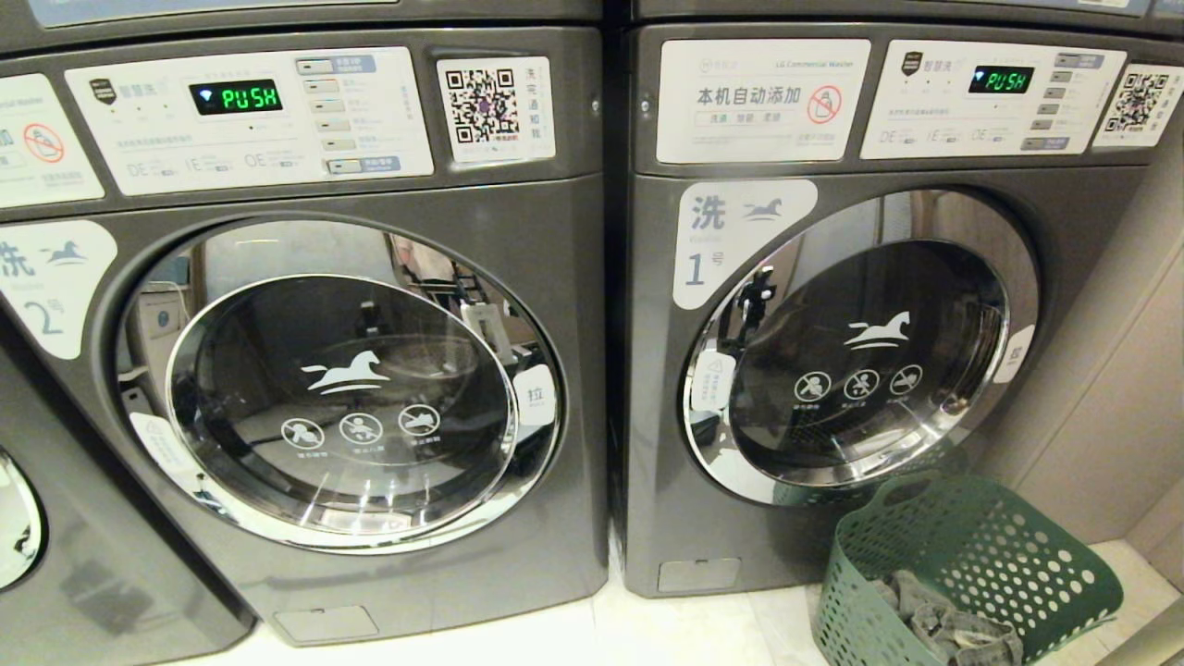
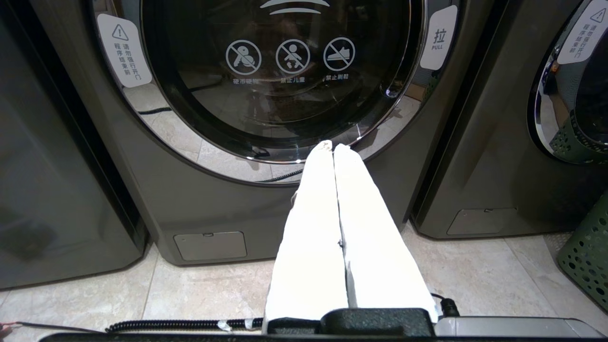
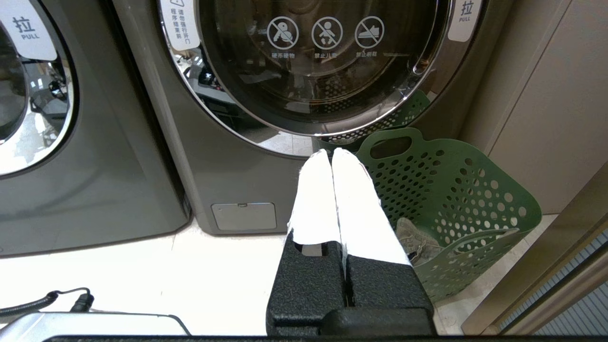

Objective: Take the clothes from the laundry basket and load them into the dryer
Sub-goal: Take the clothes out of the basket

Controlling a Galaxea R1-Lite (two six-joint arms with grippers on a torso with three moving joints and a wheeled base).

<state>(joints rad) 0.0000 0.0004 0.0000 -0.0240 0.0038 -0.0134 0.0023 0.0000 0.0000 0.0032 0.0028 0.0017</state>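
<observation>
Two dark grey front-loading machines stood side by side on the pale tiled floor (image 1: 684, 629), both round glass doors shut; the right-hand machine (image 1: 647, 388), numbered one, had the green perforated plastic laundry basket (image 1: 980, 555) touching its lower front, tilted against it just below the door (image 1: 860, 361). Grey crumpled clothes (image 1: 943, 620) lay in the bottom of the basket. Risks as judged: no door was open yet, so any garment lifted now would have nowhere to go; the leaning basket sat near the door's swing and might be knocked or block it; limp cloth low in a tilted basket could snag on the holes or slip from a shallow pinch. Neither arm appeared in the head view. Left claw (image 2: 332, 147), white-covered fingers pressed together, empty, hung low facing the left-hand machine (image 2: 266, 209). Right claw (image 3: 331, 154) likewise closed on nothing, touching nothing, aimed toward the basket rim and the door above it.
</observation>
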